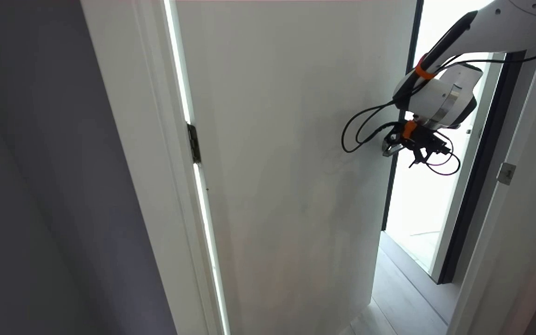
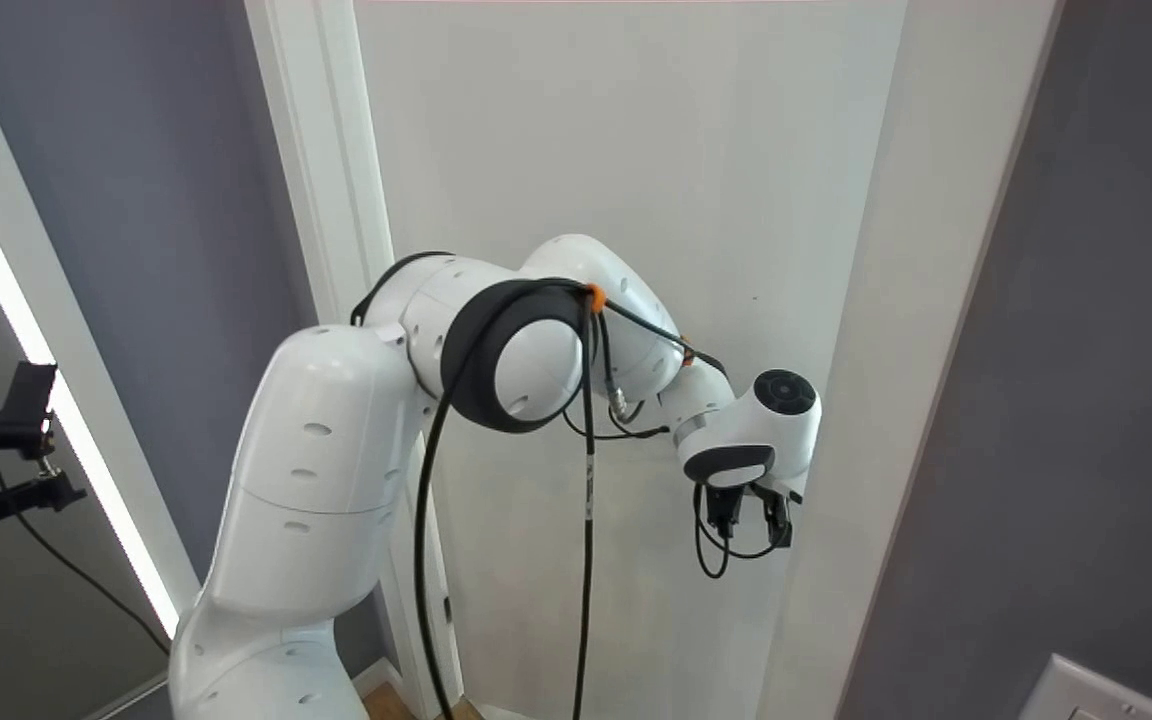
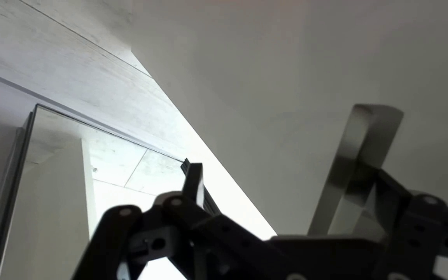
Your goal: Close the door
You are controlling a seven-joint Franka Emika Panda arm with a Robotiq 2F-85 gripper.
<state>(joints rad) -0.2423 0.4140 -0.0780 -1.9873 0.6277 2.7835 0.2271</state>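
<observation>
Where the white door (image 1: 291,167) is seen ajar in an exterior view, its hinged side is set against a pale frame (image 1: 156,186), and a strip of light (image 1: 208,228) is let through the slit above and below a dark hinge (image 1: 194,143). Its free side is parted from the opposite jamb (image 1: 528,209), on which a metal strike plate (image 1: 506,173) is mounted. Through the opening, pale floorboards (image 1: 407,302) and a dark-framed panel (image 1: 421,200), washed out by glare, are seen. The white arm (image 1: 519,28) is extended toward the door's free side.

The gripper (image 3: 291,179) is released: in the wrist view its two fingers (image 3: 191,184) are spread widely apart. The silver lever handle (image 3: 346,163) is framed between them, just beside the finger at the right of that view, by which it is partly covered; whether it is touched cannot be told. The opposite finger is seen in front of the dark-framed panel, past the door's edge.

In an exterior view, a black cable (image 2: 423,540) is draped over the arm, and a switch plate (image 2: 1096,690) is fixed to the grey wall (image 2: 1056,350).
</observation>
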